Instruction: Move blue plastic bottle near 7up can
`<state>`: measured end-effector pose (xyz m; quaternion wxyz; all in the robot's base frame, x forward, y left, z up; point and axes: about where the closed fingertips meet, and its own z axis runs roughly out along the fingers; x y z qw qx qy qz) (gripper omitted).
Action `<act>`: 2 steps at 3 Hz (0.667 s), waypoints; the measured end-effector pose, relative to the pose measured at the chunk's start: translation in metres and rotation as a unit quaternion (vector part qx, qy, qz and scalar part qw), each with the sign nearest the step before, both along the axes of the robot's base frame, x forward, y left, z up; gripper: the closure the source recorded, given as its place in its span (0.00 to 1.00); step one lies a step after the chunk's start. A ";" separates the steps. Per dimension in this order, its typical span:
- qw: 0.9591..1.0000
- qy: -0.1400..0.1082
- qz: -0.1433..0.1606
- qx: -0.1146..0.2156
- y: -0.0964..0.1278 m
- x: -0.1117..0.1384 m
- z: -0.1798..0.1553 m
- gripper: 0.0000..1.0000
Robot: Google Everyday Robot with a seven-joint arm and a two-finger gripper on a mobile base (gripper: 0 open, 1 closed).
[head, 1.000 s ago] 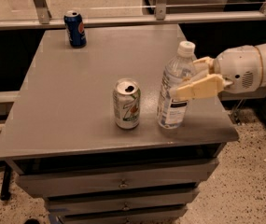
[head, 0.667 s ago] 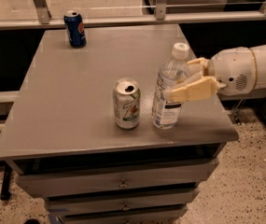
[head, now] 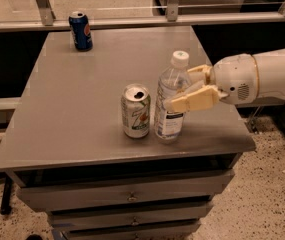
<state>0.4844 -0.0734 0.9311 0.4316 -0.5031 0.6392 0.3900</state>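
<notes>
The blue plastic bottle [head: 170,104], clear with a white cap and a white-and-dark label, stands upright near the table's front edge. It is just right of the 7up can [head: 136,111], a silver-white can with green lettering and an open top; the two almost touch. My gripper [head: 178,88] reaches in from the right on a white arm. Its tan fingers [head: 194,100] straddle the bottle's upper body, one in front and one behind, starting to open.
A dark blue soda can [head: 81,31] stands at the far left corner of the grey table [head: 72,109]. The table has drawers below its front edge. A metal rail runs behind it. The speckled floor lies to the right.
My gripper has carried the bottle left along the front of the table, so it now stands right beside the 7up can. The cans have not moved.
</notes>
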 end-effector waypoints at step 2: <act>1.000 0.000 0.000 -0.003 0.008 0.000 -0.006 0.36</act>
